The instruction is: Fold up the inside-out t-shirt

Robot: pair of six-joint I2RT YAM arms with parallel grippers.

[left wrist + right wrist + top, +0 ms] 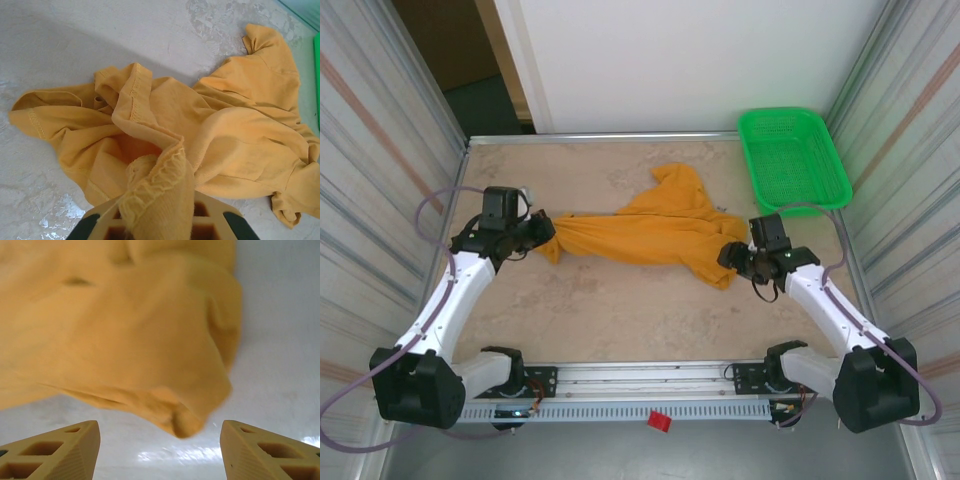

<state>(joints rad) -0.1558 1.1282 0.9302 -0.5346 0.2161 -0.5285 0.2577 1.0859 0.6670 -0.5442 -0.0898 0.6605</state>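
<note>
From above, the t-shirt point(650, 232) lies bunched in a band across the table point(620, 310), its long axis running left to right between the arms. The left gripper point(542, 232) is at its left end and the right gripper point(735, 258) at its right end. In the left wrist view, the left gripper point(160, 220) is clamped on a stitched hem, and the rest of the t-shirt point(200, 135) trails away ahead. In the right wrist view, the right gripper point(160, 450) stands with its jaws apart and empty. A drooping fold of the t-shirt point(115, 325) lies just beyond the tips, so the right arm looks nearest to that end.
</note>
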